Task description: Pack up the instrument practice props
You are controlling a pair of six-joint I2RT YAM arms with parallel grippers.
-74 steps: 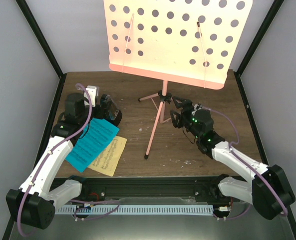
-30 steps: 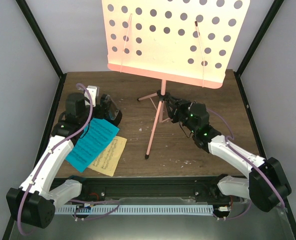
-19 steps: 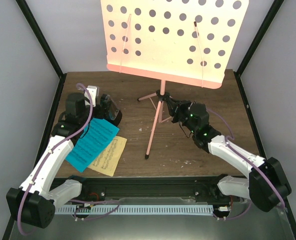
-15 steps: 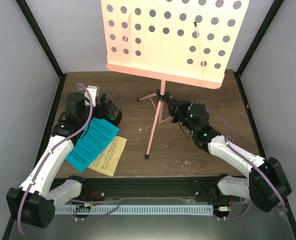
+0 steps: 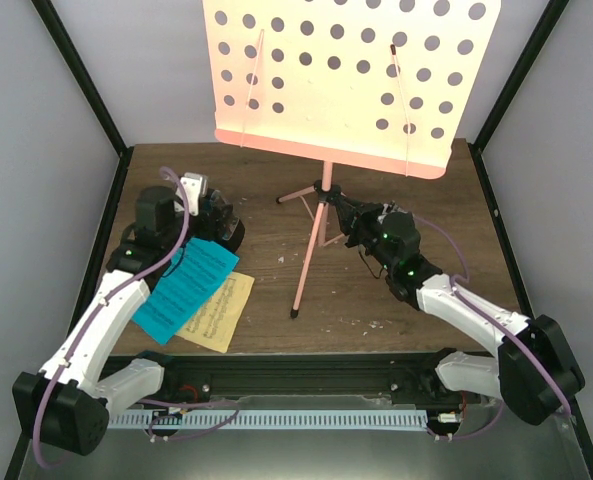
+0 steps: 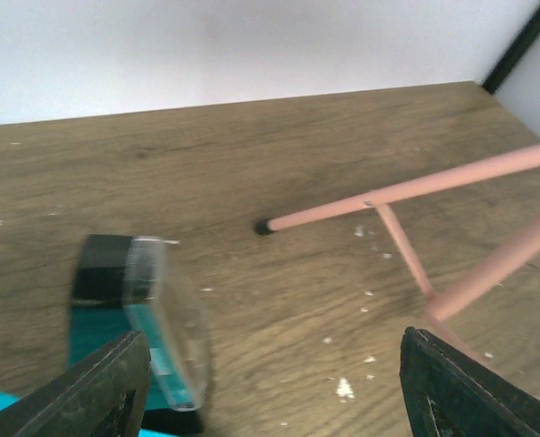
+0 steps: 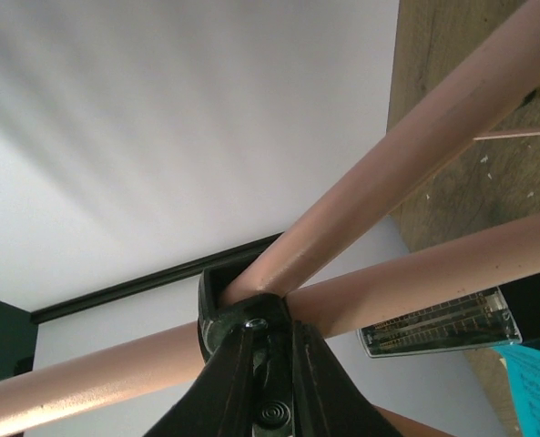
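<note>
The pink music stand (image 5: 346, 80) stands at the back of the table on its tripod legs (image 5: 308, 255). My right gripper (image 5: 338, 207) is shut on the black hub (image 7: 217, 289) where the pink tubes (image 7: 388, 191) meet. The small black metronome (image 5: 221, 222) with its clear face (image 6: 165, 319) stands by the left finger (image 6: 96, 391) of my open left gripper (image 6: 271, 355); no contact shows. A cyan page (image 5: 186, 285) lies over a pale-yellow page (image 5: 221, 312) at the front left. The metronome (image 7: 443, 323) and cyan page (image 7: 535, 375) also show in the right wrist view.
A tripod leg's black foot (image 6: 265, 226) rests on the wooden table (image 5: 396, 290) ahead of the left gripper. Black frame posts (image 5: 81, 80) and pale walls close in both sides. White specks dot the wood.
My right gripper has closed on the stand's hub, and the stand's desk has shifted slightly. The left gripper has moved a little toward the back right near the metronome.
</note>
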